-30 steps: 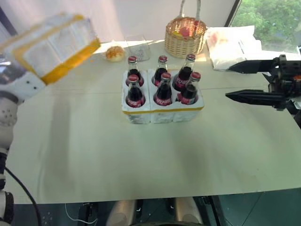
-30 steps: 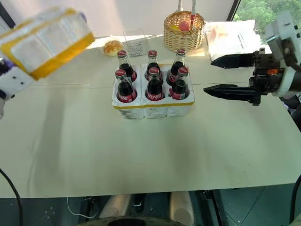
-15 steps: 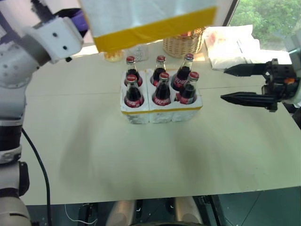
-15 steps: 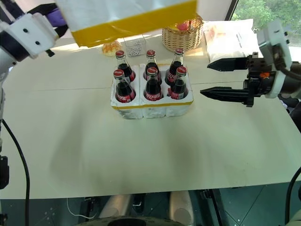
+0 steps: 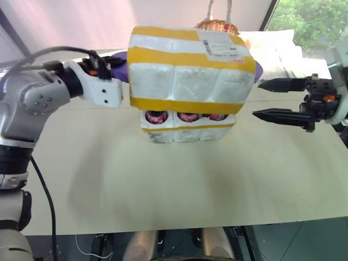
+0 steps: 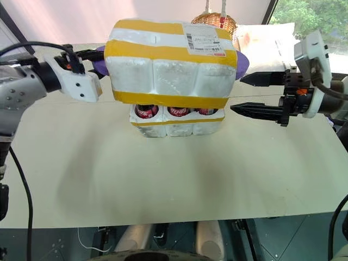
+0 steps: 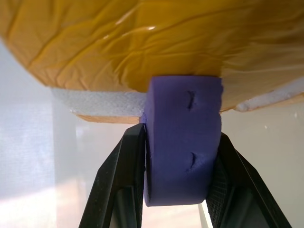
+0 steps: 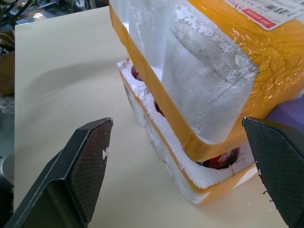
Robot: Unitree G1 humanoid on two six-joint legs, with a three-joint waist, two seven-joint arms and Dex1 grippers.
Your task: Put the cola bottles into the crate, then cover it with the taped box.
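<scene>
**Box held over crate**

Table (image 5: 163,196) spans the frame's lower half. At centre sits the crate (image 5: 187,132), red labels of the bottles (image 5: 187,116) showing just under the box (image 5: 190,70), which hangs directly above, tops hidden. At left, the left gripper (image 7: 183,142) pinches a purple tab (image 7: 183,156) on the box. At right, the right gripper (image 5: 269,99) is spread, empty, beside the box. A basket (image 5: 217,24) stands behind at top centre.

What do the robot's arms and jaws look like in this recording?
Left arm: silver-grey rounded shells, a white wrist block, black cable looping over and hanging below. Right gripper: two long, black, tapered fingers with textured pads, on a white wrist with an orange mark.
</scene>
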